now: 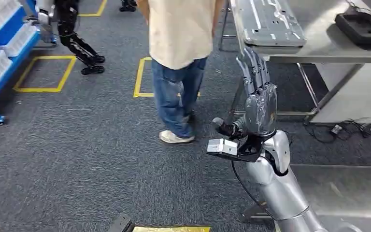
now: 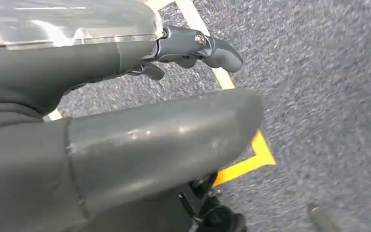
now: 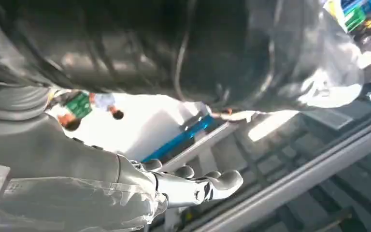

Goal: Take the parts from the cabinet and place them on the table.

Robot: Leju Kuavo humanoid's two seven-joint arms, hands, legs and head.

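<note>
1. Right robot hand point(image 1: 257, 96), in the head view, reaches forward with fingers straight and apart, holding nothing. Its fingertips lie just under the near edge of a grey metal part point(image 1: 268, 21) that rests on the steel desk point(image 1: 328, 50). A black tray point(image 1: 362, 26) sits further along the same desk. A person point(image 1: 181, 63) in jeans stands on the carpet beside the arm. Blue bins point(image 1: 0, 43) on a rack stand well apart, far to the left.

2. Left robot hand point(image 2: 125, 130), in the left wrist view, hangs over grey carpet and a yellow floor marking point(image 2: 244, 162). Whether it is apart or closed cannot be told.

3. Right wrist view: pale fingers point(image 3: 207, 183) lie extended, nothing between them; the background is blurred.

4. Judgement: one part seems delivered to the desk. Whether more wait in the cabinet cannot be told.
</note>
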